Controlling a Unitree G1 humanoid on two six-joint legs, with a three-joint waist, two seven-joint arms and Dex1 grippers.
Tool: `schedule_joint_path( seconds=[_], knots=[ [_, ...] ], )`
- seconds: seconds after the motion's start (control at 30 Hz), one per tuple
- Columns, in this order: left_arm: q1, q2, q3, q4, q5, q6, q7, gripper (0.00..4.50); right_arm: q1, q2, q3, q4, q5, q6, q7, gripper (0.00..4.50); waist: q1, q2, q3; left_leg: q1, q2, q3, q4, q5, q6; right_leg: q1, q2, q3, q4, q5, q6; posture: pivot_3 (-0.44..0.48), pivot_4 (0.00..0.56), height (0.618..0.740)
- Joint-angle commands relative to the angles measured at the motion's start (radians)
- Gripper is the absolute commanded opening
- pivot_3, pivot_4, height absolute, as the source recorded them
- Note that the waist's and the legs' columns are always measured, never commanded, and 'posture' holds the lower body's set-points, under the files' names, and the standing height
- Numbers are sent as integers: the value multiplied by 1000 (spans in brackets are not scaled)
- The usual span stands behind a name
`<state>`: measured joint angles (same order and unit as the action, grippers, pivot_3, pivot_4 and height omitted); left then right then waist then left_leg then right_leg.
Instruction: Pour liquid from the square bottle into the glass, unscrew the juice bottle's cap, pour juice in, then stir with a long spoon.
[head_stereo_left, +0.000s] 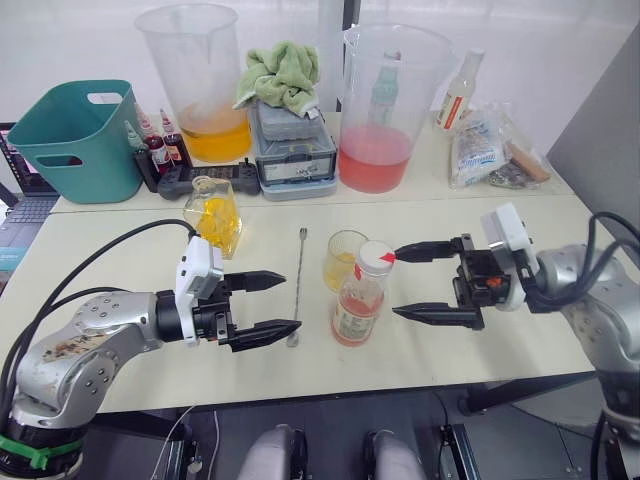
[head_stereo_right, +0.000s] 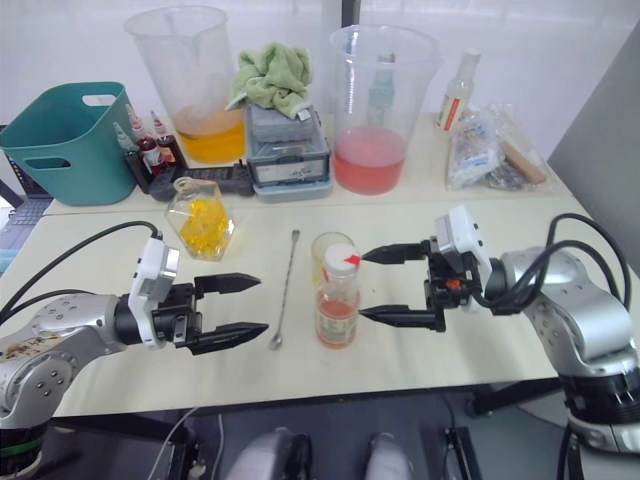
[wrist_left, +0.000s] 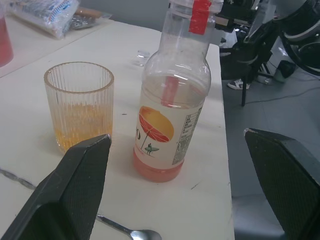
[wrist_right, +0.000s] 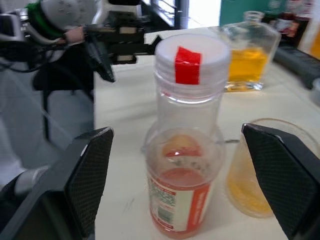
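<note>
The juice bottle (head_stereo_left: 359, 297) stands upright at the table's middle, about half full of pinkish liquid, its white cap (head_stereo_left: 376, 256) with red tape screwed on. Just behind it to the left stands the ribbed glass (head_stereo_left: 344, 259) holding some yellow liquid. The square bottle (head_stereo_left: 213, 211) with yellow liquid sits further left and back. The long spoon (head_stereo_left: 298, 285) lies flat between them. My left gripper (head_stereo_left: 275, 305) is open, left of the juice bottle, empty. My right gripper (head_stereo_left: 418, 283) is open, just right of the bottle, one finger level with the cap, touching nothing.
Along the back stand two big measuring jugs (head_stereo_left: 196, 80) (head_stereo_left: 385, 105), a grey case (head_stereo_left: 290, 148) with a green cloth on it, a teal bin (head_stereo_left: 72, 138), small red dropper bottles (head_stereo_left: 160, 143), a slim bottle (head_stereo_left: 458, 92) and plastic bags (head_stereo_left: 485, 147). The table's front edge is close below both grippers.
</note>
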<state>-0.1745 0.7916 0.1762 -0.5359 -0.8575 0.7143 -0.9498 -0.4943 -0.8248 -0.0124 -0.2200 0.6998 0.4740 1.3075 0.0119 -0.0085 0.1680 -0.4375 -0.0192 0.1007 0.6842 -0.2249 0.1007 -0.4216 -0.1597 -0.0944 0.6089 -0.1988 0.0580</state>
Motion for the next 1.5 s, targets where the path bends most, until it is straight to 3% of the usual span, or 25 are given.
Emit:
schedule_joint_path(
  seconds=[0.03, 0.37, 0.5, 0.67, 0.73, 1.2, 1.5],
  knots=[
    [4, 24, 47, -43, -39, 15, 15, 4500, -74, 40, 49, 89, -55, -90, 92, 4365, 1, 0, 0, 0, 0, 0, 0, 0, 0, 0, 0, 0, 0, 0, 0, 0, 150, 740],
    [44, 42, 74, -97, -54, 24, 64, 4500, -219, 175, 138, 269, -136, -191, 219, 4365, 0, 0, 0, 0, -1, -2, 0, 0, -1, 0, 0, -1, 1, 0, 0, 0, 150, 740],
    [43, 46, 76, -95, -45, 9, 76, 4500, -212, 188, 141, 277, -139, -198, 238, 3248, 1, 0, 0, 0, -1, -2, 0, -1, -4, 0, 0, -1, 1, 0, 0, 0, 150, 740],
    [22, 45, 61, -87, -39, -3, 77, 4500, -187, 200, 116, 239, -120, -175, 203, 1519, 0, 0, 0, 0, -1, -2, 0, -2, -6, 0, 0, -1, 1, 0, 0, 0, 150, 740],
    [17, 41, 53, -83, -38, -6, 74, 4500, -167, 195, 99, 210, -111, -164, 176, 1194, 0, 0, 0, 0, -1, -2, 0, -3, -8, 0, 0, -1, 2, 0, 0, 0, 150, 740],
    [-58, 25, -22, 15, 13, -52, -7, 4500, 7, 149, 12, -210, -75, 124, -241, 1162, 2, 0, 0, 0, -1, -1, 0, -4, -9, 0, 0, -1, 2, 0, 0, 0, 150, 740],
    [-92, 21, -55, 52, 31, -65, -56, 4500, 105, 243, 24, -382, -70, 219, -508, 1162, 4, 0, 0, 0, -1, 0, 0, -4, -9, 0, 0, -1, 1, 0, 0, 0, 150, 740]
  ],
)
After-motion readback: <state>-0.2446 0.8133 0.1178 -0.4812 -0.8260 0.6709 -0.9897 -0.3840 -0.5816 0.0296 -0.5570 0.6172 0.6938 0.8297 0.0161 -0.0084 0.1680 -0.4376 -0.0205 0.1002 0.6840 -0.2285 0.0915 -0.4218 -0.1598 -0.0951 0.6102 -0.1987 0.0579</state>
